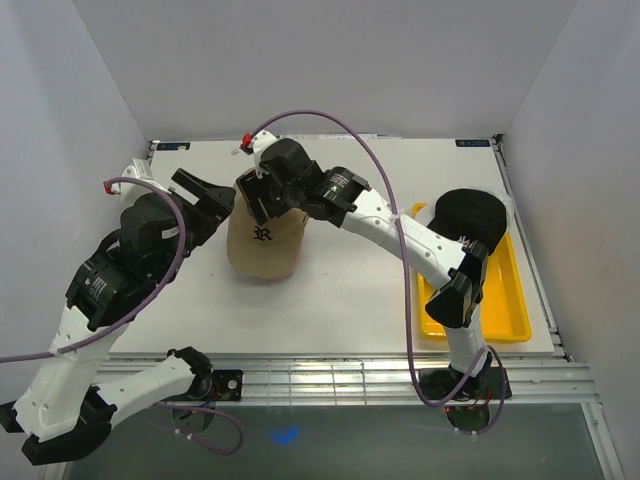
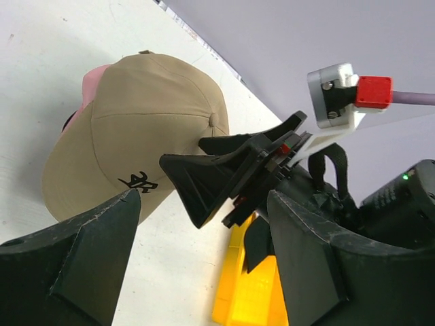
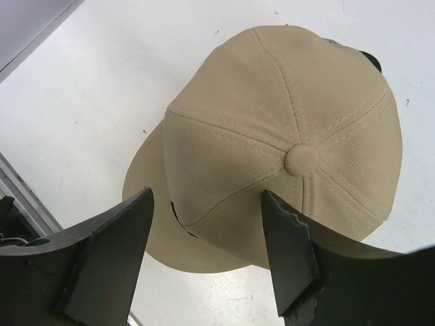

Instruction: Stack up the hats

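A tan hat (image 1: pixel 265 245) with a dark front logo sits left of the table's middle, on top of a pink hat (image 2: pixel 90 85) that shows only as a rim behind it. My right gripper (image 1: pixel 262 195) hovers just over the tan hat's crown (image 3: pixel 285 122); in its wrist view the right gripper (image 3: pixel 207 195) is open with nothing between its fingers. My left gripper (image 1: pixel 215 205) is open and empty, close to the tan hat's (image 2: pixel 143 129) left side. A black hat (image 1: pixel 472 215) lies at the far end of the yellow tray (image 1: pixel 510 310).
The yellow tray (image 2: pixel 251 292) lies along the table's right side. The right arm stretches diagonally across the table from the tray to the hats. White walls close in on the left, back and right.
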`<move>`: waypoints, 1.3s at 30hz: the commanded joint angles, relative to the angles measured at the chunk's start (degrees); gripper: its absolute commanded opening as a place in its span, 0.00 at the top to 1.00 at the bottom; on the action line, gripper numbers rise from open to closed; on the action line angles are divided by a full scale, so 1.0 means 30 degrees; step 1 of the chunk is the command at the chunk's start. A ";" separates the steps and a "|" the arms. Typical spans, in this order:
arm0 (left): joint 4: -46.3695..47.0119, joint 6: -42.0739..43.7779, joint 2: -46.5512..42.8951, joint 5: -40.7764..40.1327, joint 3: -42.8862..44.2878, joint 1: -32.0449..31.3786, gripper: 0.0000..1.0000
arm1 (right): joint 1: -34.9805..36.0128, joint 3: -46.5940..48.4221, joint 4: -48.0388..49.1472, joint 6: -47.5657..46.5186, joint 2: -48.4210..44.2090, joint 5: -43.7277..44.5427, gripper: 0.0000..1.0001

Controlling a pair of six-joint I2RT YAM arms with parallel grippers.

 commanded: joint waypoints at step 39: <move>0.2580 -0.1023 -0.0320 1.1734 -0.9550 1.1352 0.19 | -0.2418 -0.4774 0.2366 0.1097 -0.5335 -0.3445 0.30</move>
